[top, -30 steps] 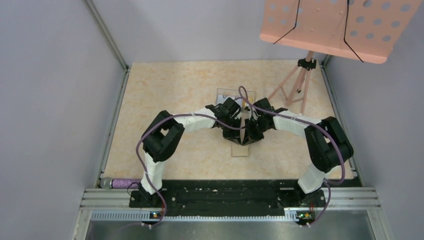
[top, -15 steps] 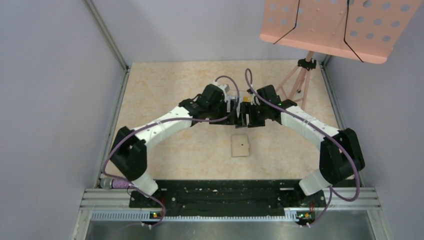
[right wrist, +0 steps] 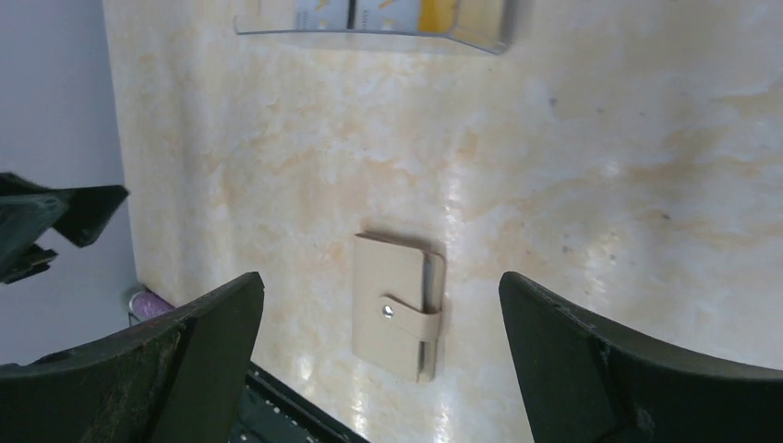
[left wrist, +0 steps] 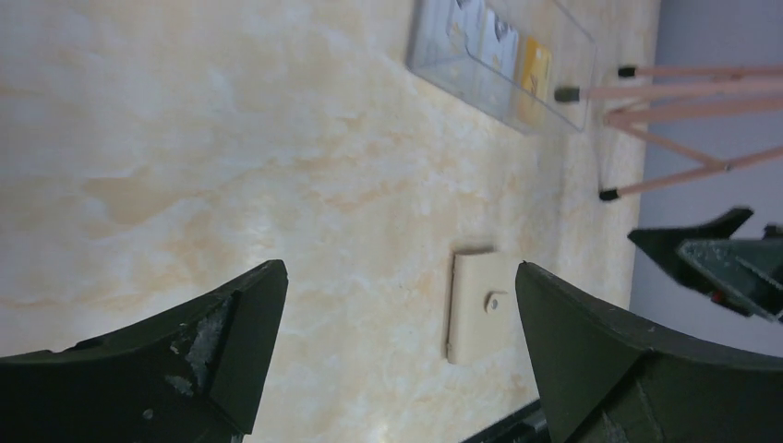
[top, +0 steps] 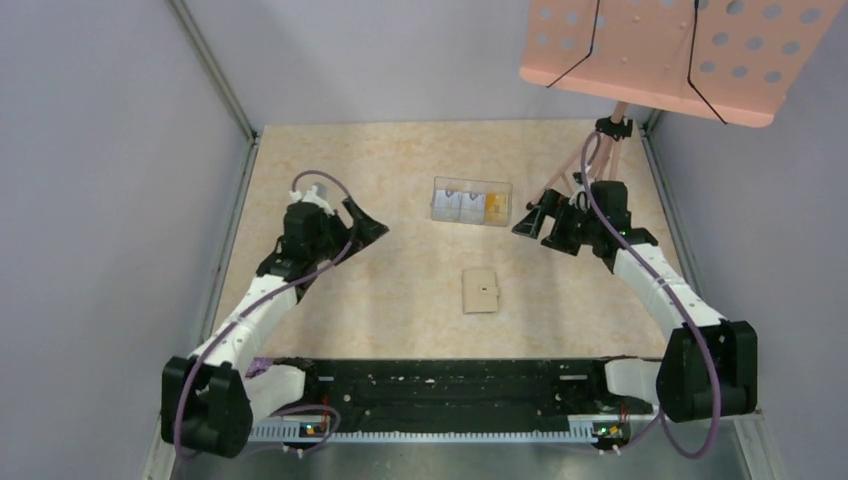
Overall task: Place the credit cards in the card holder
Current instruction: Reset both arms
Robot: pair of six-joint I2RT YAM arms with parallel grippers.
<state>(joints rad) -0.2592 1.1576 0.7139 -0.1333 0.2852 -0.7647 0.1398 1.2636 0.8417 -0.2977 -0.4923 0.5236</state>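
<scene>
The small tan-beige squarish card holder (top: pixel 481 291) is nearest the arm bases, lying flat and snapped shut on the marbled beige table (top: pixel 350 300) with nothing touching it. A bit further back, the black left end effector (top: pixel 368 220) and black right end effector (top: pixel 530 215) hang well off to either side, both spread wide with nothing in them. Past those, the thin credit cards (top: pixel 470 206), a couple silvery-grey plus one yellow-orange, sit side by side in a clear plastic rectangular tray (top: pixel 440 184).
</scene>
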